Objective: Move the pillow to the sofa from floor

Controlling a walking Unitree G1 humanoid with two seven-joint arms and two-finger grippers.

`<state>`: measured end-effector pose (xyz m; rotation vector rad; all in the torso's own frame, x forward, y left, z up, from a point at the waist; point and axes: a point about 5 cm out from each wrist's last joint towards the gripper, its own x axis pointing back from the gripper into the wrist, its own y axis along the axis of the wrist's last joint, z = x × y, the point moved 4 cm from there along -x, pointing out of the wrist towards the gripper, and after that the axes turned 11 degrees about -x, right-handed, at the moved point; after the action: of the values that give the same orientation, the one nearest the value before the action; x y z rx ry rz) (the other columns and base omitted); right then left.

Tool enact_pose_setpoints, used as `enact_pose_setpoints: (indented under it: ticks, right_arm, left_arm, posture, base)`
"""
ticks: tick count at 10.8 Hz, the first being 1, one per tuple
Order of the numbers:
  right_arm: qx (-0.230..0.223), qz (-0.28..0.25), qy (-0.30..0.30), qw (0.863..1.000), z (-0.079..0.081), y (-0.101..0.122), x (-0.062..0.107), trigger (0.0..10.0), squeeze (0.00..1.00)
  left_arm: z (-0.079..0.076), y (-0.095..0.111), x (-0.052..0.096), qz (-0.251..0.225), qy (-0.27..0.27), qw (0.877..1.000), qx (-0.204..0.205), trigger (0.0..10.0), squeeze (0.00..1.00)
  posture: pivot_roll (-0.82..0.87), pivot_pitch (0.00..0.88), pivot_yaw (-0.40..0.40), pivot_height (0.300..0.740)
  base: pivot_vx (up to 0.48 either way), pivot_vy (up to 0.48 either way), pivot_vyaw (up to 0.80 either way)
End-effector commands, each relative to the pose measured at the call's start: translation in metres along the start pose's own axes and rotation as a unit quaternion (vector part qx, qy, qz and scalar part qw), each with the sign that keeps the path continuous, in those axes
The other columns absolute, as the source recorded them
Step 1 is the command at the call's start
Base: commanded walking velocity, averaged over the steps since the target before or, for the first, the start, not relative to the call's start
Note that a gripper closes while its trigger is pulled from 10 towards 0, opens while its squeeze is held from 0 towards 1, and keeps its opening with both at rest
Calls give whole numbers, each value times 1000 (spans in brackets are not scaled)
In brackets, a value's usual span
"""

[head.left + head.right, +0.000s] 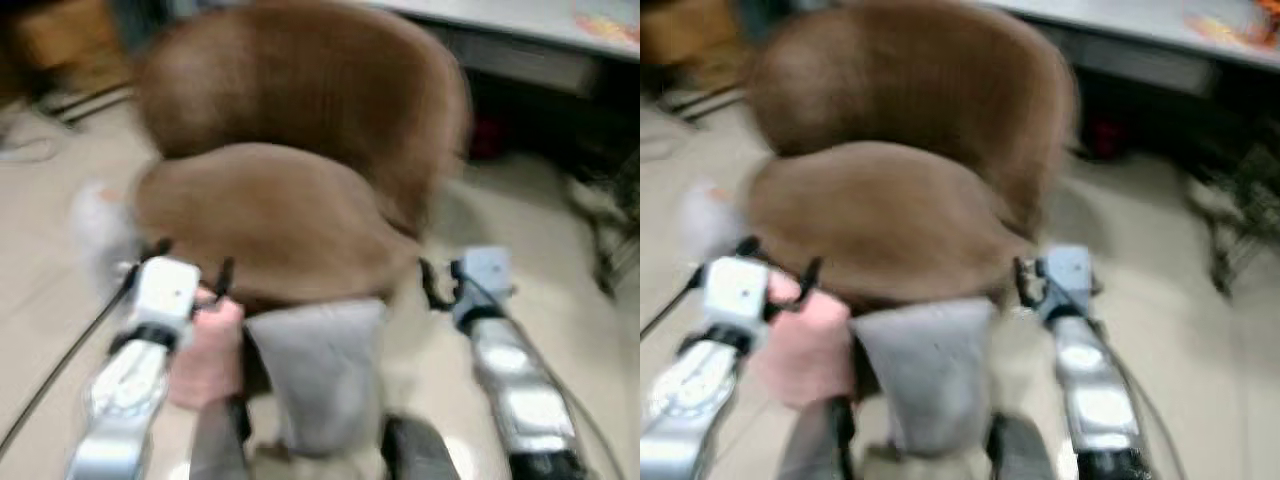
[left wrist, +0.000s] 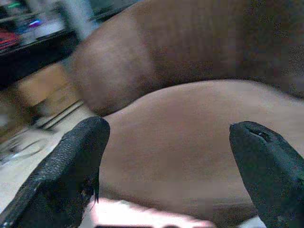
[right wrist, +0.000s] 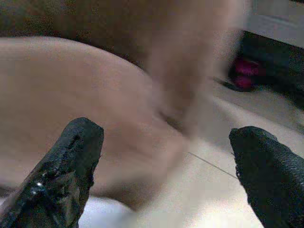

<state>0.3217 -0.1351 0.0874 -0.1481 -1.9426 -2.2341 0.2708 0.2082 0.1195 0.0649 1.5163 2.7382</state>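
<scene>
A soft, light-looking pillow in grey, with a separate pink one beside it, is seen between the two arms just before the brown sofa, while the left pincer and right pincer are held wide open, empty; a hold by its sides is judged best.

Pale tiled floor, blurred desk
</scene>
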Motion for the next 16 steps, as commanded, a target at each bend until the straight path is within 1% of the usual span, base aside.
enact_pose_setpoints:
  ticks: [1, 2, 3, 4, 6, 7, 8, 10, 12, 16]
  right_arm:
    - [0, 3, -5, 1000, -7, -2, 3, 10000, 0]
    - [5, 6, 2, 1000, -6, -2, 2, 10000, 0]
    - [3, 16, 20, 1000, -2, -6, 2, 10000, 0]
    - [10, 25, 33, 999, 0, -10, 2, 10000, 0]
    - [-12, 34, 43, 998, 2, -13, 0, 10000, 0]
    - [-29, 35, 46, 998, 3, -13, 0, 10000, 0]
    - [-32, 35, 50, 998, 3, -13, -1, 10000, 0]
    - [-33, 38, 55, 997, 4, -15, -3, 10000, 0]
    - [-37, 42, 64, 996, 7, -18, -3, 10000, 0]
    - [-44, 46, 80, 995, 13, -22, -4, 10000, 0]
  left_arm:
    - [-7, 3, -2, -4, -12, 1000, 4, 10000, 16]
    - [-8, 3, -3, -5, -12, 1000, 2, 10000, 12]
    - [-9, 4, -3, -6, -13, 1000, -5, 10000, 0]
    - [-10, 5, -4, -9, -11, 1000, -4, 10000, 0]
    - [-11, 4, -4, -9, -12, 1000, -8, 10000, 0]
    - [-11, 4, -5, -8, -11, 1000, -9, 10000, 0]
    - [-10, 4, -5, -7, -11, 1000, -12, 10000, 0]
    - [-9, 3, -6, -7, -13, 1000, -15, 10000, 0]
    - [-9, 2, -5, -6, -16, 1000, -17, 10000, 0]
    - [-5, 1, -5, -6, -18, 1000, -23, 10000, 0]
  posture:
    - [-93, 0, -29, 532]
    - [-93, 0, -30, 532]
    - [-92, 0, -32, 532]
    - [-90, 0, -33, 532]
    - [-87, 0, -37, 528]
    - [-86, 0, -37, 514]
    - [-84, 0, -36, 494]
    - [-84, 0, -30, 469]
    - [-83, 0, -25, 434]
    - [-77, 0, -16, 379]
  base:
    - [330, 0, 0]
    - [277, 0, 0]
    - [0, 0, 0]
    - [0, 0, 0]
    - [0, 0, 0]
    - [0, 0, 0]
    - [0, 0, 0]
    - [0, 0, 0]
    - [0, 0, 0]
    - [0, 0, 0]
